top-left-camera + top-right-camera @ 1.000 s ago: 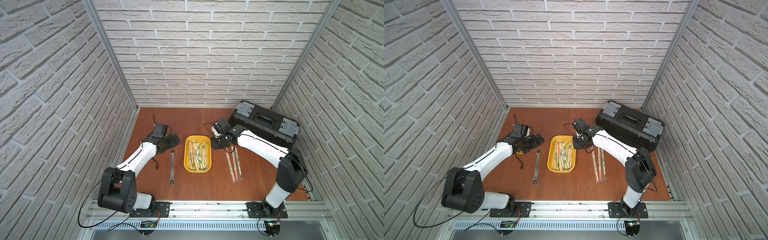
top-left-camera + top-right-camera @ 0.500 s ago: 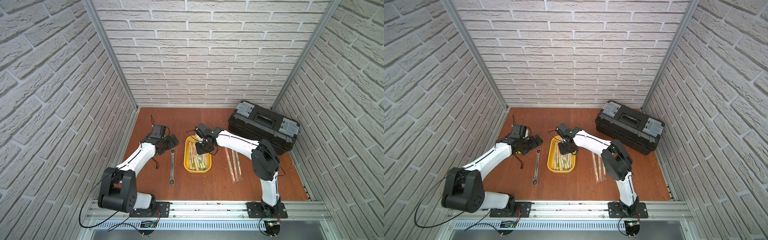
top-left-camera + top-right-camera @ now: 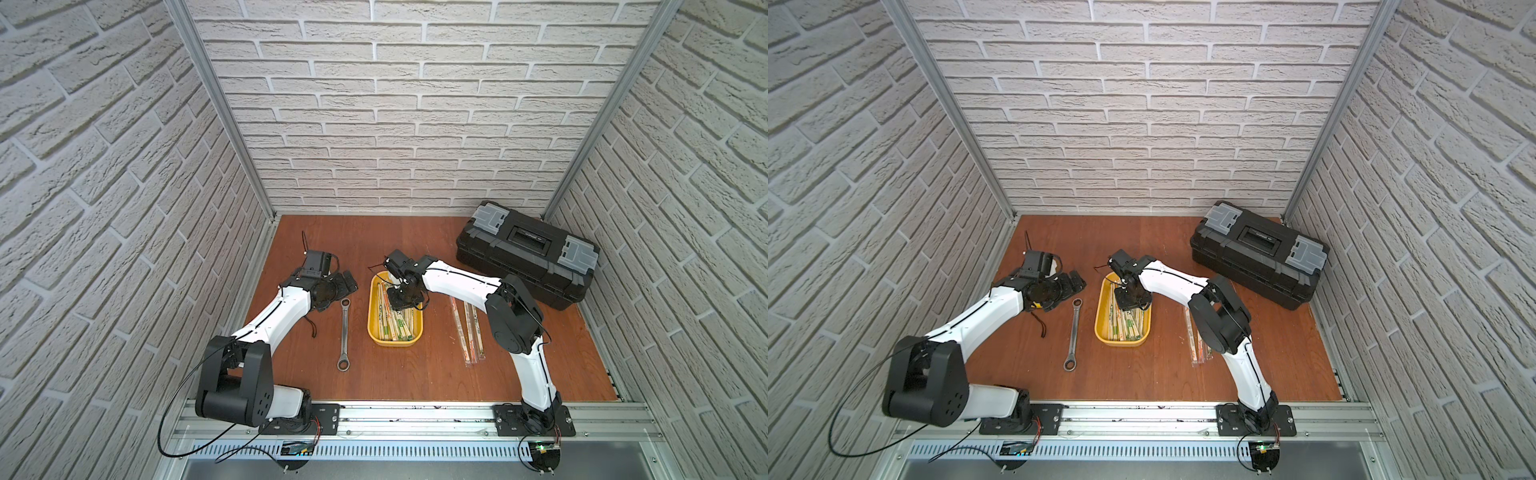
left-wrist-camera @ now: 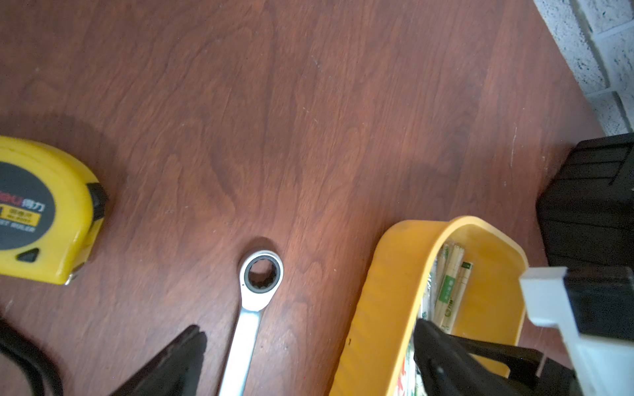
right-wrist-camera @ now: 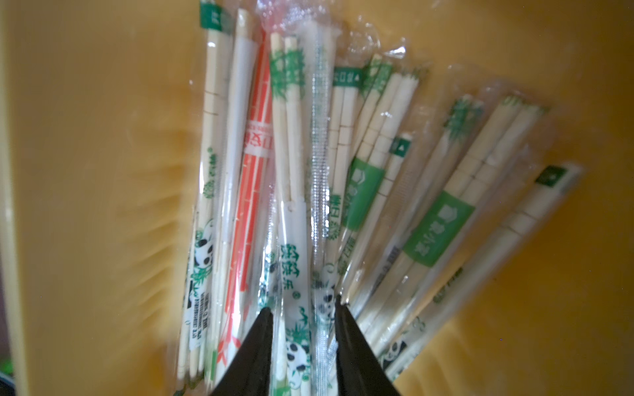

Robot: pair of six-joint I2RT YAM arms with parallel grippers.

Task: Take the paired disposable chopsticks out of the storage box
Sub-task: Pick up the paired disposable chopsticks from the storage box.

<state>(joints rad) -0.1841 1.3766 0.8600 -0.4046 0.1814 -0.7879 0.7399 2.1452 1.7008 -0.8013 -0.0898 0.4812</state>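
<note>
Moved: the right arm has swung from the table beside the black plastic toolbox [image 3: 528,253] with grey latches to above the far half of the shallow yellow plastic storage box [image 3: 392,343].
Right gripper [image 5: 304,305]: black fingers narrowly apart, astride one clear sleeve with green panda-and-bamboo print; whether they pinch it, I cannot tell.
Left gripper [image 4: 308,331]: spread wide, empty, near the ring head of the long silver metal wrench [image 4: 261,274].
Paired disposable chopsticks [image 5: 429,233]: heaped in the storage box; three more sleeved pairs [image 3: 467,328] lie on the brown wooden table [image 3: 415,374] to its right.
Writing: green and red Chinese characters on the sleeves, blurred; the yellow tape measure [image 4: 41,209] reads "得力".
</note>
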